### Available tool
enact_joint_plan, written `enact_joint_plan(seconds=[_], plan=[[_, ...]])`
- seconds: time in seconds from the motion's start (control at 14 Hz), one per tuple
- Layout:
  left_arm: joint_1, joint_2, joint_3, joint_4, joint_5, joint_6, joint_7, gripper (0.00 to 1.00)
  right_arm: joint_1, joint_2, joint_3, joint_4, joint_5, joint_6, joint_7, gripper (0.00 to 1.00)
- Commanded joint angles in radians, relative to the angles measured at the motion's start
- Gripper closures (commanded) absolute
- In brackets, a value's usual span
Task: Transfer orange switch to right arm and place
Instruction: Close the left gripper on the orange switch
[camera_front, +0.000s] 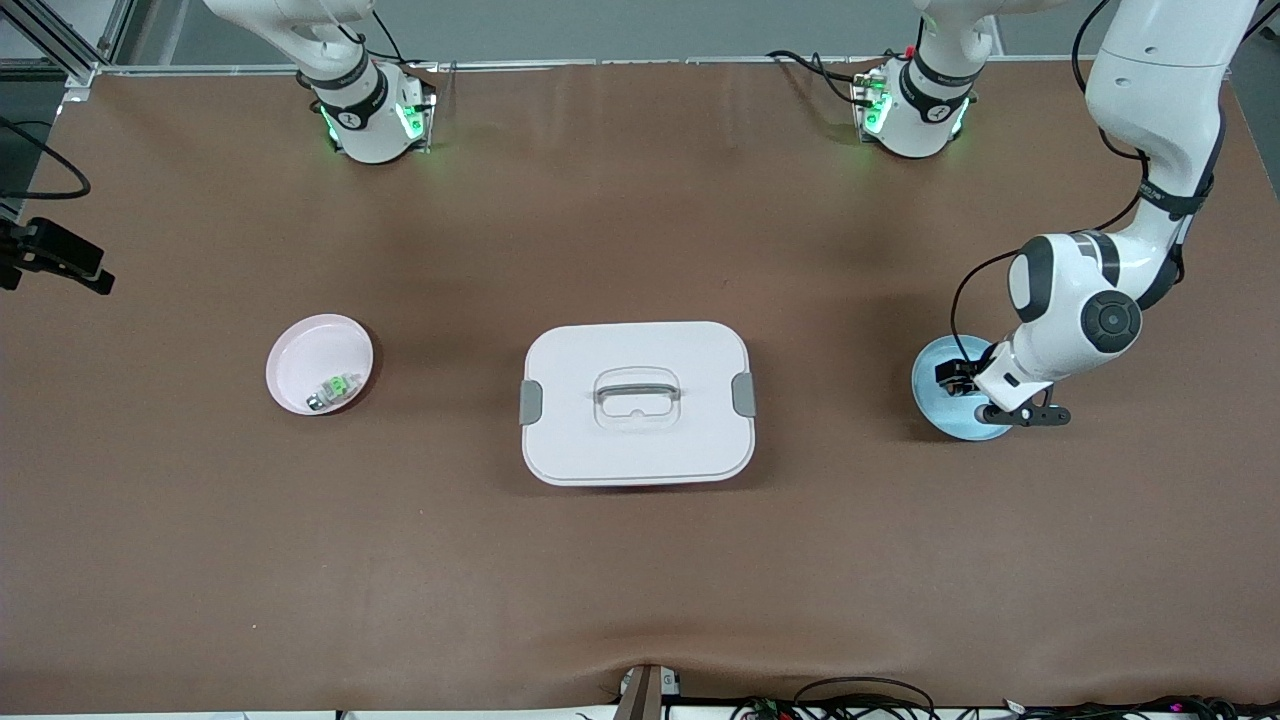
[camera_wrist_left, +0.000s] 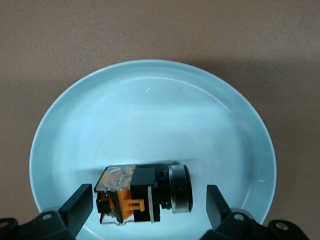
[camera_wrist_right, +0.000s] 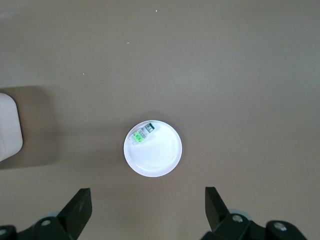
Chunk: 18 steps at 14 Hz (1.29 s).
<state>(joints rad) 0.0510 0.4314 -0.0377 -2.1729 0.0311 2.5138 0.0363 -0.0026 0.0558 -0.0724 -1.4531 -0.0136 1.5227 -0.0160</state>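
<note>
The orange switch (camera_wrist_left: 142, 197) lies on its side in the pale blue plate (camera_wrist_left: 150, 100), black body with orange parts and a silver ring. My left gripper (camera_wrist_left: 149, 199) is open and low in that plate, one finger on each side of the switch, not touching it. In the front view the left gripper (camera_front: 962, 385) is down on the blue plate (camera_front: 930, 395) at the left arm's end of the table, and it hides the switch. My right gripper (camera_wrist_right: 147, 202) is open and empty, high over the table by the pink plate (camera_wrist_right: 160, 155); its fingers show at the left edge of the front view.
The pink plate (camera_front: 305, 350) at the right arm's end holds a small green-and-silver part (camera_front: 335, 390), also in the right wrist view (camera_wrist_right: 142, 134). A white lidded box (camera_front: 600, 345) with a grey handle stands mid-table; its corner shows in the right wrist view (camera_wrist_right: 7, 125).
</note>
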Motion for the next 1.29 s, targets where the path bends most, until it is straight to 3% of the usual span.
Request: enact_joint_plan(seconds=[0.0,0.43,0.5,0.64,0.93,1.0,1.21], plan=[[0.001,0.023,-0.001,0.012,0.021,0.022,-0.001,0.0,0.0,-0.005,0.003,-0.001,-0.009,-0.004,0.001,0.0],[0.001,0.032,-0.001,0.012,0.021,0.039,-0.007,0.0,0.003,-0.004,0.002,-0.001,-0.008,0.005,0.002,0.0],[0.003,0.032,-0.001,0.012,0.021,0.04,-0.007,0.1,0.003,-0.004,0.003,-0.001,-0.008,0.005,0.002,0.0],[0.003,0.032,-0.001,0.012,0.021,0.04,-0.007,0.39,0.001,-0.004,0.002,-0.001,0.013,0.007,0.002,0.0],[0.009,0.035,0.001,0.015,0.021,0.039,-0.007,0.76,-0.007,-0.004,0.0,-0.001,0.024,0.007,-0.001,0.0],[0.009,0.036,-0.001,0.015,0.021,0.04,-0.007,0.83,-0.007,-0.004,0.0,-0.001,0.024,0.007,-0.001,0.0],[0.009,0.03,-0.001,0.015,0.021,0.036,-0.015,0.85,0.0,-0.004,0.0,0.0,0.026,0.007,0.002,0.0]])
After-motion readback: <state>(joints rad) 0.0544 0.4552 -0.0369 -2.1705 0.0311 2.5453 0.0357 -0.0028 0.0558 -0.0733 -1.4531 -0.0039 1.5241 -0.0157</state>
